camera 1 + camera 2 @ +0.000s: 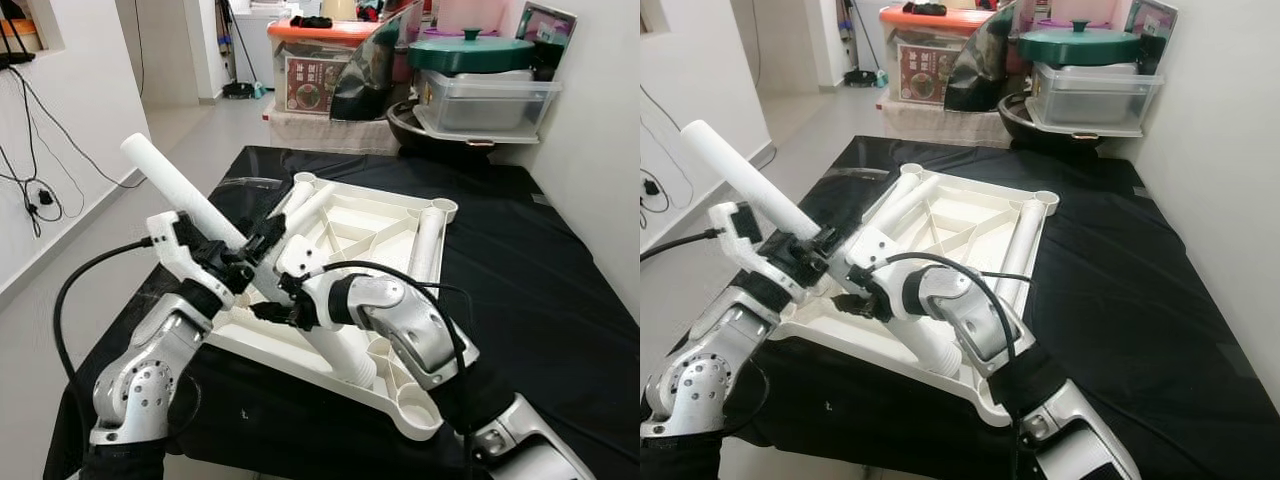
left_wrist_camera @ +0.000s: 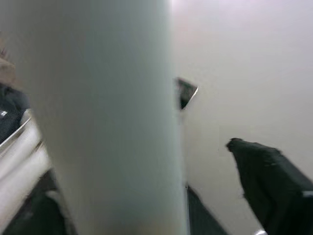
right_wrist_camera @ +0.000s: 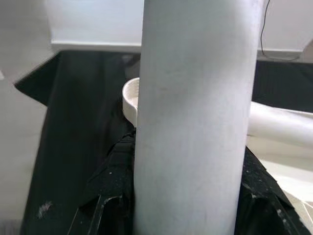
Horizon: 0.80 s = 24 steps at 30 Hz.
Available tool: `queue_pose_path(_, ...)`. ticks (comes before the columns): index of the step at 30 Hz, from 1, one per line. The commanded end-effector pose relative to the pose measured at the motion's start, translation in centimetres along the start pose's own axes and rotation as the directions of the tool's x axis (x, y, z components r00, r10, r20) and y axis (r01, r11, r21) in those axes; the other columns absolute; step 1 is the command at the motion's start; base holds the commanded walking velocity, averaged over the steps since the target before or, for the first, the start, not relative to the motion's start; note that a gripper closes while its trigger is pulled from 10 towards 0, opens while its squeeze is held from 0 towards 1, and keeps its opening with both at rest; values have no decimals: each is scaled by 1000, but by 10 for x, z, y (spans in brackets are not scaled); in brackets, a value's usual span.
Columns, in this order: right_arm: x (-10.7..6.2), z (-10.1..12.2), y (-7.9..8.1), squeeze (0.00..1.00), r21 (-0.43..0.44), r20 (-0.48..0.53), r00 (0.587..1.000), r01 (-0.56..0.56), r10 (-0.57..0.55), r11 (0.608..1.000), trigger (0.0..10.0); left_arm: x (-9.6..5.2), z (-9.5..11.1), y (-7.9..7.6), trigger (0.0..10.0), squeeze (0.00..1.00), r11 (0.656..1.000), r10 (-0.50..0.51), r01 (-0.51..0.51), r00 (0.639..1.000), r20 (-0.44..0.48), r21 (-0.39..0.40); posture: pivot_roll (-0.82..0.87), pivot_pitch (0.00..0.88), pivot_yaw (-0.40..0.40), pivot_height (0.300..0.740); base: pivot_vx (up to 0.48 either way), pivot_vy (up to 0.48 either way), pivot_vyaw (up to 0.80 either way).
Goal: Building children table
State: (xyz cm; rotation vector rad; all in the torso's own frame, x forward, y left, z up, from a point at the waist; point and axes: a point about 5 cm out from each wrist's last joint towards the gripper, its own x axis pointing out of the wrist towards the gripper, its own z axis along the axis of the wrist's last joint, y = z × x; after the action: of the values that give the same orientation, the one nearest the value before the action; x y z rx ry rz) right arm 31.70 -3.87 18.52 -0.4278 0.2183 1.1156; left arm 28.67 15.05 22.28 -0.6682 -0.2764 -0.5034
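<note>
A white children's table top (image 1: pixel 352 228) lies upside down on the black-covered table (image 1: pixel 560 290). A long white leg tube (image 1: pixel 182 192) slants from the upper left down to the inside of the table top near the front edge (image 1: pixel 362 368). My left gripper (image 1: pixel 243 260) is open around the tube at mid-length. Just below it, my right gripper (image 1: pixel 277 306) is shut on the tube. In the right wrist view the tube (image 3: pixel 190 122) stands between the black fingers (image 3: pixel 110 183). It also looms close and blurred (image 2: pixel 107 122) in the left wrist view. Another leg (image 1: pixel 428 240) lies along the right side, and two more (image 1: pixel 298 198) at the far left corner.
An empty corner socket (image 1: pixel 418 405) sits at the front right of the table top. Behind the table stand a clear tub (image 1: pixel 485 100) with a green lid (image 1: pixel 470 52) and an orange-lidded box (image 1: pixel 320 60). A white wall (image 1: pixel 600 120) is on the right; cables (image 1: pixel 35 190) hang on the left wall.
</note>
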Motion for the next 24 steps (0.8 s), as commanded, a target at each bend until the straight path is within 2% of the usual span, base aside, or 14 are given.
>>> queue_pose_path(1, -8, -8, -11, 0, 5, -39, 998, 43, -43, 999, 0, -3, 4, -2, 10000, 1000, 1000, -16, 16, 1000, 12, -23, 65, 0, -53, 740, 0, 0, 0)
queue_pose_path(2, -11, -7, -14, 0, 11, -33, 998, 56, -56, 998, 0, -4, 5, -3, 10000, 1000, 999, -17, 18, 1000, 17, -28, 66, 0, -54, 740, 0, 0, 0)
queue_pose_path(3, -15, -6, -19, 0, 19, -27, 997, 74, -73, 997, 0, -6, 10, -4, 10000, 443, 999, -29, 30, 999, 33, -31, 66, 0, -54, 740, 0, 0, 0)
queue_pose_path(4, -21, -6, -26, 0, 38, -17, 994, 104, -104, 994, 0, -8, 15, -6, 10000, 0, 998, -44, 45, 998, 55, -31, 68, 0, -57, 740, 0, 0, 0)
queue_pose_path(5, -29, -5, -36, 0, 66, -3, 990, 144, -144, 987, 0, -11, 23, -10, 10000, 0, 997, -72, 74, 994, 82, -27, 69, 0, -58, 740, 0, 0, 0)
queue_pose_path(8, -38, -2, -49, 0, 106, 20, 979, 197, -201, 975, 0, -12, 27, -14, 10000, 0, 995, -98, 101, 991, 92, -27, 72, 0, -59, 740, 0, 0, 0)
queue_pose_path(9, -38, -2, -49, 0, 106, 20, 979, 197, -201, 975, 0, -12, 27, -14, 10000, 0, 995, -98, 101, 991, 92, -27, 72, 0, -59, 740, 0, 0, 0)
queue_pose_path(12, -53, 8, -67, 0, 171, 70, 959, 259, -274, 951, 0, -14, 25, -18, 10000, 0, 993, -114, 117, 990, 79, -28, 72, 0, -60, 740, 0, 0, 0)
queue_pose_path(13, -53, 8, -67, 0, 171, 70, 959, 259, -274, 951, 0, -14, 25, -18, 10000, 0, 993, -114, 117, 990, 79, -28, 72, 0, -60, 740, 0, 0, 0)
queue_pose_path(16, -72, 23, -82, 0, 231, 134, 939, 283, -318, 931, 0, -17, 19, -18, 10000, 0, 993, -109, 111, 993, 53, -40, 69, 0, -60, 740, 0, 0, 0)
queue_pose_path(18, -72, 23, -82, 0, 231, 134, 939, 283, -318, 931, 0, -17, 19, -18, 10000, 0, 993, -109, 111, 993, 53, -40, 69, 0, -60, 740, 0, 0, 0)
queue_pose_path(21, -88, 43, -86, 0, 286, 224, 924, 241, -309, 928, 0, -21, 16, -13, 10000, 0, 995, -85, 87, 996, 33, -54, 62, 0, -58, 740, 0, 0, 0)
queue_pose_path(22, -88, 43, -86, 0, 286, 224, 924, 241, -309, 928, 0, -21, 16, -13, 10000, 0, 995, -85, 87, 996, 33, -54, 62, 0, -58, 740, 0, 0, 0)
queue_pose_path(24, -94, 56, -89, 0, 315, 296, 897, 233, -328, 920, 0, -24, 13, -10, 10000, 0, 996, -71, 71, 997, 14, -59, 56, 0, -54, 740, 0, 0, 0)
